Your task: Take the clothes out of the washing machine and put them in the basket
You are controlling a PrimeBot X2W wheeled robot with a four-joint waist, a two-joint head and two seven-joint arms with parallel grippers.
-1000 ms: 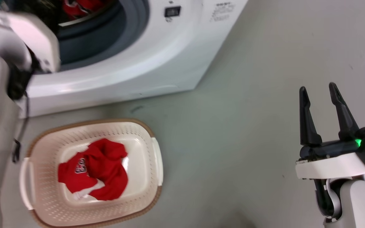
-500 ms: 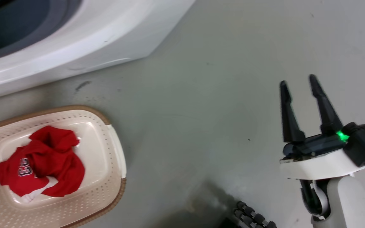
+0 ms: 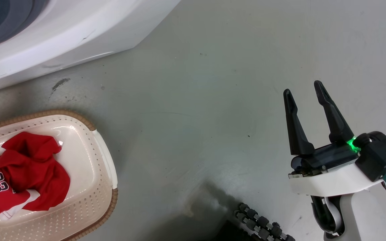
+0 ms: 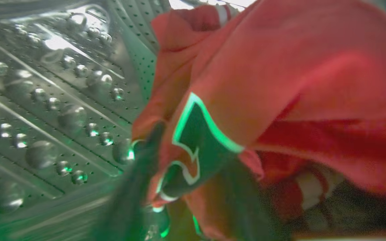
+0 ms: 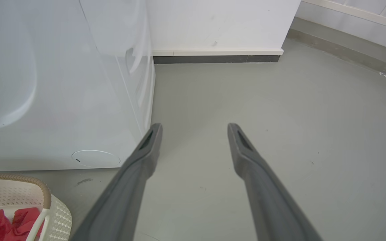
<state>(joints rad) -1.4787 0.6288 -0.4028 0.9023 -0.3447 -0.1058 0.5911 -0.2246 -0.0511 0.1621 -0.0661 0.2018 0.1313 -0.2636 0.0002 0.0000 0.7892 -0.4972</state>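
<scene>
Cradling crumpled red jersey (image 3: 22, 172), perforated cream basket (image 3: 92, 211)

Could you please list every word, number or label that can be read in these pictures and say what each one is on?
"23": black numerals edged white, on the red jersey lying in the basket.
Not readable: a black, pale-edged mark on the red garment in the drum; only part of it shows, and blurred.
No other text is legible.
</scene>
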